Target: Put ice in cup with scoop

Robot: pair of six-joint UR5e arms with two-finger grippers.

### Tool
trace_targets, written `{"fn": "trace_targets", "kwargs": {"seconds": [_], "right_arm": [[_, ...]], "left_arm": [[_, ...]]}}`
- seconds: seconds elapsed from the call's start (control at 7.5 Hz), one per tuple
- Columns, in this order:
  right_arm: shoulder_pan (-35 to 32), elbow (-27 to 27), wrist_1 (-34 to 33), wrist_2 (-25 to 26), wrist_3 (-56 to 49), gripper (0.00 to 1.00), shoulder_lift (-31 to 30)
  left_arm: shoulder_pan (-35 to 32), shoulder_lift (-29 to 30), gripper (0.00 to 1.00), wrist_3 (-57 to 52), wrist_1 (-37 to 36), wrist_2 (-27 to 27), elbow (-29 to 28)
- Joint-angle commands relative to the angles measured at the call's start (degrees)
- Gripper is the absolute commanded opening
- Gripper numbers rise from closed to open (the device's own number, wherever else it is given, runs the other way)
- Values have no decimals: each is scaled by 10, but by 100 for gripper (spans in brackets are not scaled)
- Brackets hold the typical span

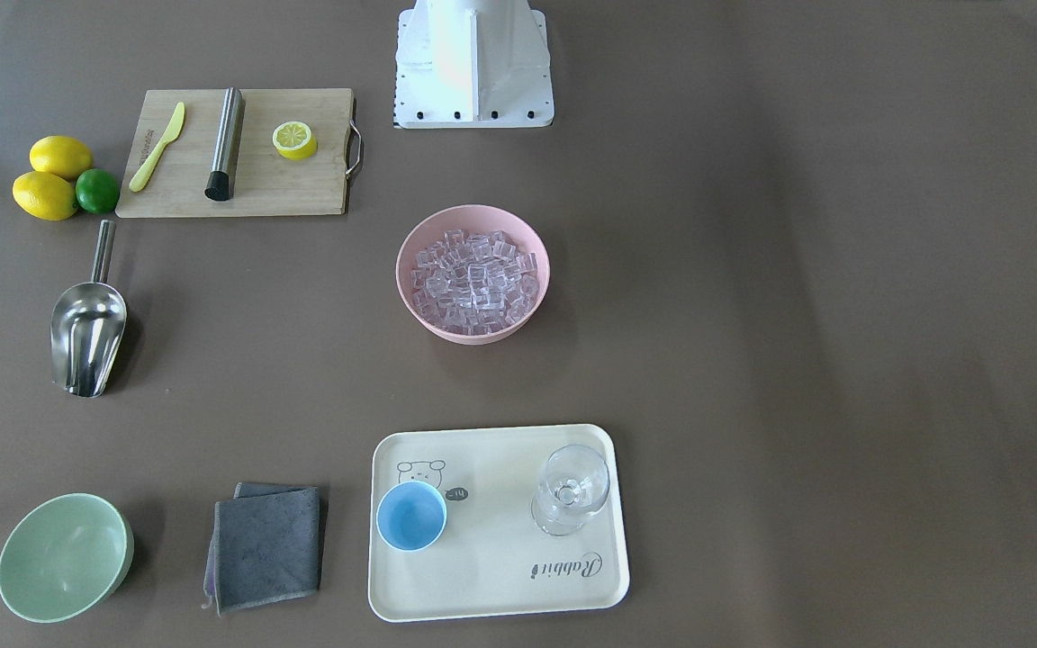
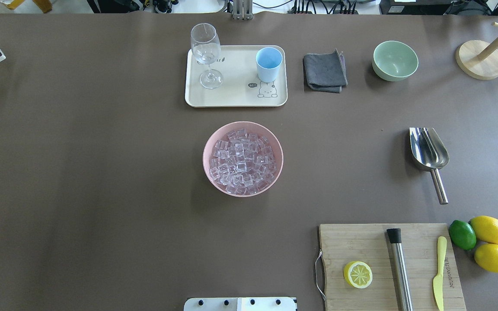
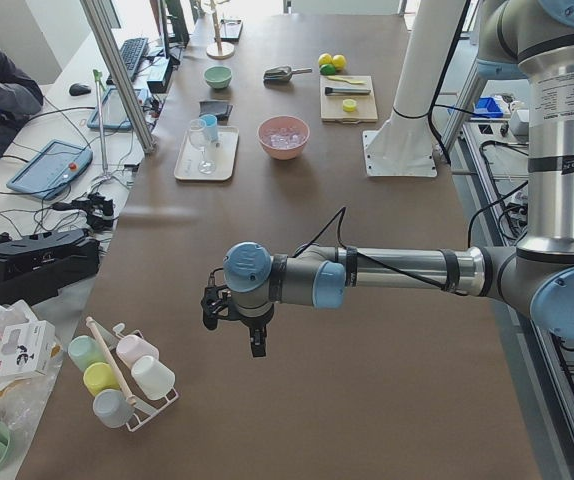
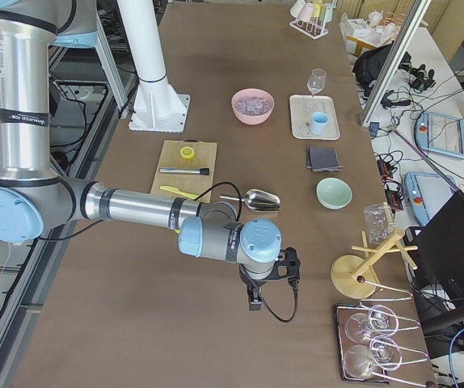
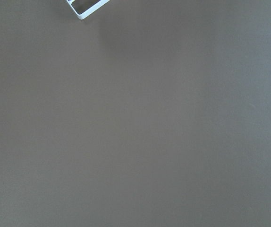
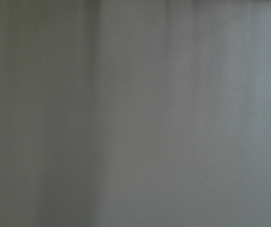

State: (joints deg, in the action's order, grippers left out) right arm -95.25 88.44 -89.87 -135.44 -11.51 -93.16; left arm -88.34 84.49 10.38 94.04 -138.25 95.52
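The ice (image 2: 241, 162) fills a pink bowl (image 2: 208, 147) at the table's middle. The light-blue cup (image 2: 269, 64) stands upright and empty on a cream tray (image 2: 231, 97), beside a clear stemmed glass (image 2: 206, 54). The steel scoop (image 2: 428, 151) lies on the table to the right, its handle towards the robot. My left gripper (image 3: 257, 345) shows only in the exterior left view, over bare table far from these things. My right gripper (image 4: 254, 303) shows only in the exterior right view, past the scoop (image 4: 260, 200). I cannot tell whether either is open or shut.
A cutting board (image 2: 361, 242) near the robot holds a lemon half, a steel cylinder (image 2: 399, 268) and a yellow knife. Lemons and a lime (image 2: 462, 234) lie beside it. A grey cloth (image 2: 324, 71), a pale green bowl (image 2: 395, 60) and a wooden stand (image 2: 480, 60) are at the far right.
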Motion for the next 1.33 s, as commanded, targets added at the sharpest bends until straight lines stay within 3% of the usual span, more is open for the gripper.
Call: {"fn": "trace_targets", "kwargs": {"seconds": [0.0,0.53,0.93,1.2], "right_arm": [[0,1,-2,1,2,100,7],[-2,5,-3,-1,1,100,3],[-3,6,-2,3,2,100,4],[-3,20,2,8,0,100,-1]], "left_arm": [[0,1,98,-2,3,0,0],[0,4,98,-2,4,0,-2],[62,14,98,-3,21,2,0],[70,15,98,-2,25,4,0]]}}
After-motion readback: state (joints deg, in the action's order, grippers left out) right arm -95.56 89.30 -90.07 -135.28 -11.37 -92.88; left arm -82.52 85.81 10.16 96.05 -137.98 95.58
